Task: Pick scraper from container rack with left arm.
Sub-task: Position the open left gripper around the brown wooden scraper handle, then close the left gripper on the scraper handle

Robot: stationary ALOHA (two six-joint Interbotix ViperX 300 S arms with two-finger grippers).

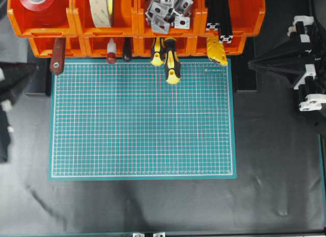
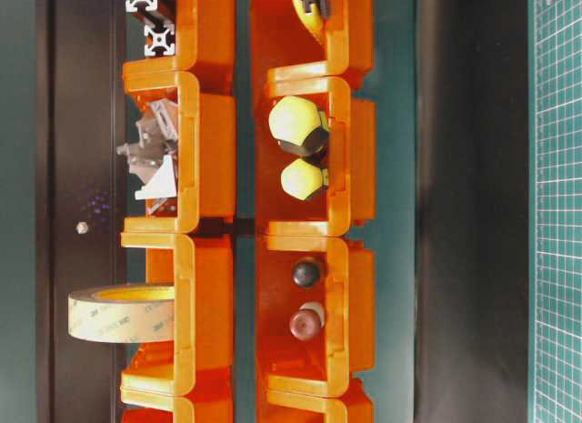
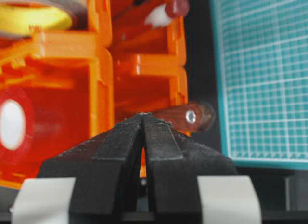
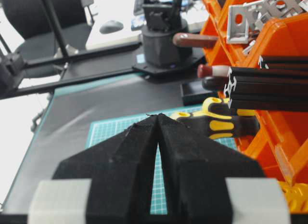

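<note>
Left fingers (image 3: 143, 119) pressed together, empty, scraper (image 3: 185, 117) handle just beyond their tips, in container rack (image 3: 103, 79).

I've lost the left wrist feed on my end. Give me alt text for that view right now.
The shut left gripper points at the scraper, whose reddish-brown handle end with its metal-ringed hole sticks out of a lower bin of the orange container rack. The gripper holds nothing. A green cutting mat fills the right side, and a red tape roll shows at left.

even bright light, soft shadows — left wrist view blurred — right wrist background overexposed
</note>
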